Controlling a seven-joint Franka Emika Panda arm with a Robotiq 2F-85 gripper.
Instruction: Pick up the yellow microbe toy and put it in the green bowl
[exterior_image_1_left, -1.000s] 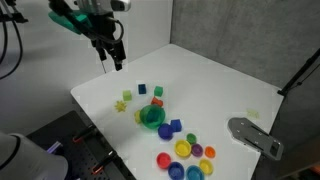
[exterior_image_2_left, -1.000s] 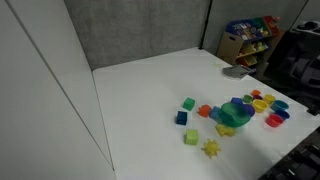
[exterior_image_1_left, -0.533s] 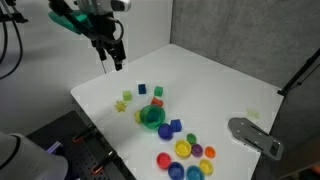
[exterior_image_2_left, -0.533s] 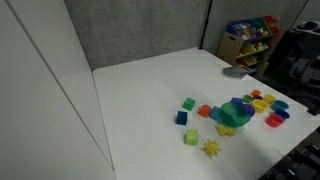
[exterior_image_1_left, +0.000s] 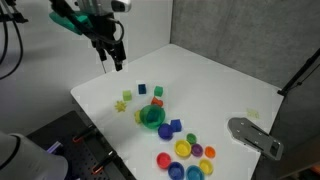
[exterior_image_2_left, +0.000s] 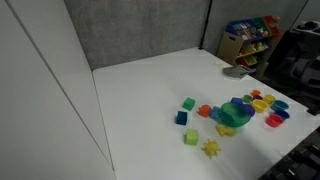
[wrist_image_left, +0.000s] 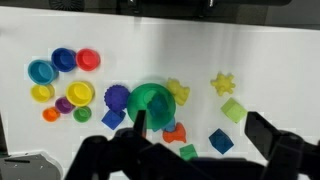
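Observation:
The yellow microbe toy (wrist_image_left: 223, 83) is a small pale yellow spiky lump on the white table; it shows in both exterior views (exterior_image_1_left: 121, 105) (exterior_image_2_left: 211, 149). The green bowl (wrist_image_left: 150, 102) stands a short way from it, also seen in both exterior views (exterior_image_1_left: 152, 118) (exterior_image_2_left: 236, 114), with something blue inside. My gripper (exterior_image_1_left: 114, 57) hangs high above the toys. In the wrist view its two dark fingers frame the lower edge, and the gripper (wrist_image_left: 203, 132) is open and empty.
A light green cube (wrist_image_left: 233, 110), a blue cube (wrist_image_left: 221, 141), a small green cube (wrist_image_left: 187, 152) and an orange toy (wrist_image_left: 176, 130) lie near the bowl. Several coloured cups (wrist_image_left: 62, 80) cluster beyond it. A grey flat object (exterior_image_1_left: 255, 135) lies at the table's edge.

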